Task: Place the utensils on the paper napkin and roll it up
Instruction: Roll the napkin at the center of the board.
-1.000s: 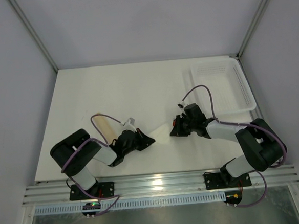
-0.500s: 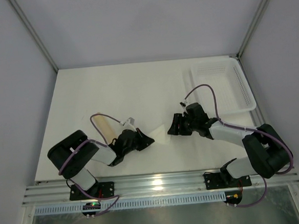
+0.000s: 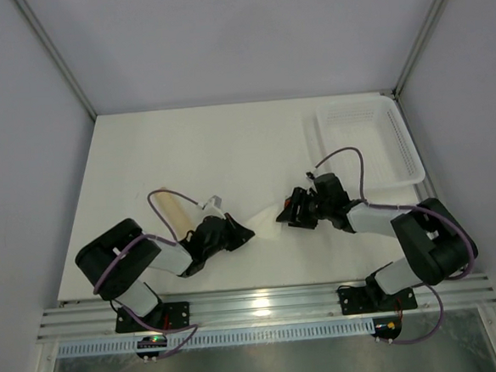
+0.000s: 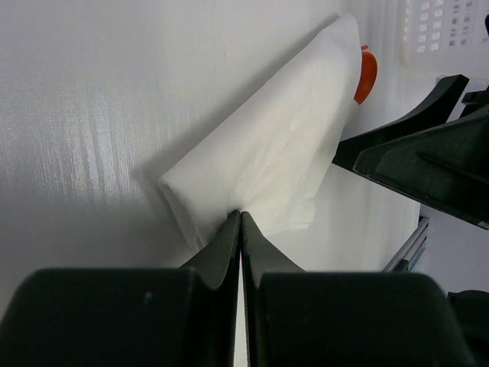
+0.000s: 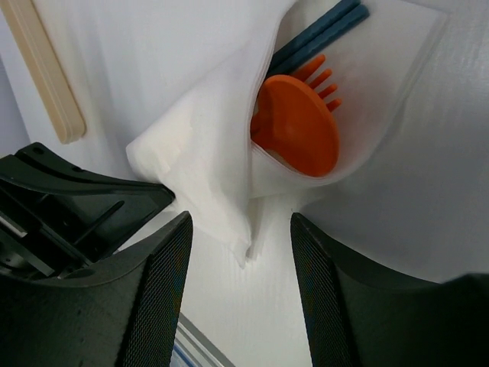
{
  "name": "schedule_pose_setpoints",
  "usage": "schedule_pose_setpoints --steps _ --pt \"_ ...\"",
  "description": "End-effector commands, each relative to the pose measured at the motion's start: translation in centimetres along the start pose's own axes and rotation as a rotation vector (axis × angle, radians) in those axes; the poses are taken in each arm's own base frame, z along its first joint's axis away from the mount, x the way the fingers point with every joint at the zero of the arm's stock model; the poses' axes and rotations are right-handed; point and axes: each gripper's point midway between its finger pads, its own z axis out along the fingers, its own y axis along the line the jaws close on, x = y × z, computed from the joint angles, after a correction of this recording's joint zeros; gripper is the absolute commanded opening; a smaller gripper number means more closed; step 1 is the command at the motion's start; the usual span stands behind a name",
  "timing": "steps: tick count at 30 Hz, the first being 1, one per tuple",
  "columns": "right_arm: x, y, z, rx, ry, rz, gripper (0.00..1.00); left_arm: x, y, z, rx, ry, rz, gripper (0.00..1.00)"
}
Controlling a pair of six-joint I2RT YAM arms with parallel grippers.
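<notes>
The left gripper (image 4: 241, 223) is pinched shut on the near edge of the folded napkin (image 4: 275, 145), which stretches from it toward 1 o'clock. The right gripper (image 5: 241, 294) just beyond stands wide apart, empty. From the napkin's open end, orange cutlery (image 5: 299, 126) and blue handles (image 5: 325, 30) point to 2 o'clock.

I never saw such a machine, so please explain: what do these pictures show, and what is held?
Two black-and-white robot arms stand at a white table. One picture looks down from above; the other two come from cameras on the wrists. The left gripper is shut, seemingly pinching the folded white paper napkin. The right gripper is open near it. Orange plastic utensils lie inside the napkin. A flat tan wood-like stick and a white mesh basket lie apart.
</notes>
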Motion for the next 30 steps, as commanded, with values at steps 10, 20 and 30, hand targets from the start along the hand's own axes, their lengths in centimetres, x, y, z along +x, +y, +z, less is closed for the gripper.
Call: schedule_pose_setpoints --steps 10,20,30 --pt "-0.4 0.7 2.2 -0.058 0.012 0.098 0.58 1.8 4.3 -0.7 -0.149 0.024 0.039 0.0" --pt "-2.2 1.9 3.6 -0.079 0.021 0.054 0.57 2.1 4.4 -0.8 -0.159 0.021 0.039 0.0" --pt "-3.2 2.2 4.2 -0.046 0.019 0.009 0.57 1.8 3.6 -0.5 -0.166 0.015 0.042 0.0"
